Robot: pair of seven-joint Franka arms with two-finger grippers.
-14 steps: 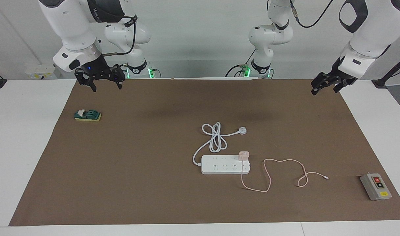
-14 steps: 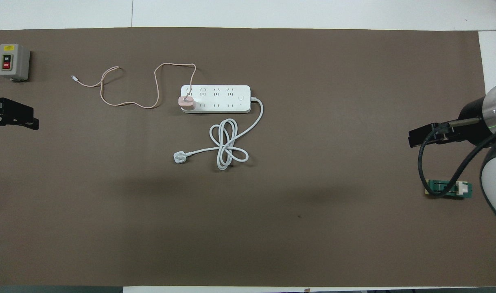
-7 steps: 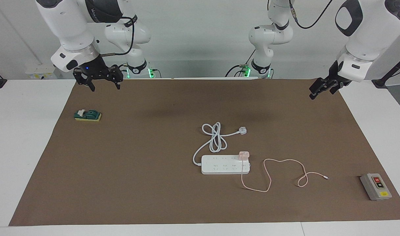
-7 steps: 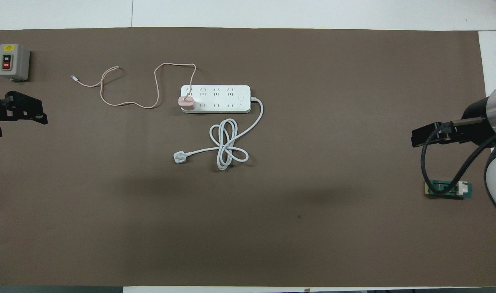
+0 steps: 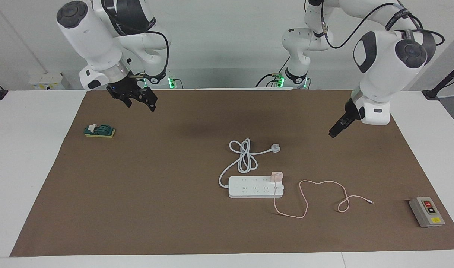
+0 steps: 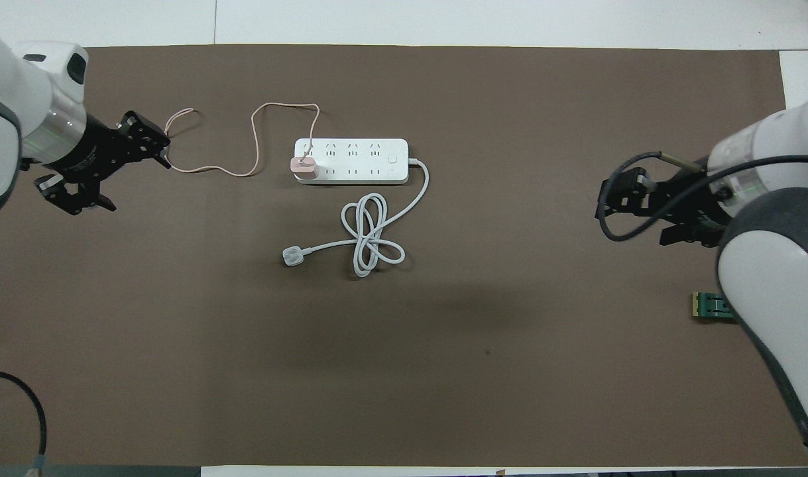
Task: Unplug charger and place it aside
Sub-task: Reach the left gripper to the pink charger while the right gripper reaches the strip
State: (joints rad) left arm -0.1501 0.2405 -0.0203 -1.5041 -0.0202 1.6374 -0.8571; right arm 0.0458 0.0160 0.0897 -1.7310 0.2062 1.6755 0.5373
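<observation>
The pale pink charger (image 5: 277,176) sits plugged into the end socket of the white power strip (image 5: 249,188) that is toward the left arm's end of the table; it also shows in the overhead view (image 6: 304,167). Its thin pink cable (image 5: 323,182) loops over the mat to a tiny white connector (image 5: 371,202). My left gripper (image 5: 332,134) hangs open in the air over the mat, apart from the charger; in the overhead view the left gripper (image 6: 140,185) covers the cable's end. My right gripper (image 5: 141,107) is open, raised over the mat near the robots.
The strip's thick white cord lies coiled nearer to the robots and ends in a white plug (image 5: 274,148). A grey switch box (image 5: 426,211) stands at the left arm's end of the brown mat (image 5: 137,204). A green block (image 5: 99,130) lies at the right arm's end.
Both arms have swung in over the mat. The left gripper moved toward the charger's cable and lower; the right gripper moved toward the table's middle. The charger and strip have not moved.
</observation>
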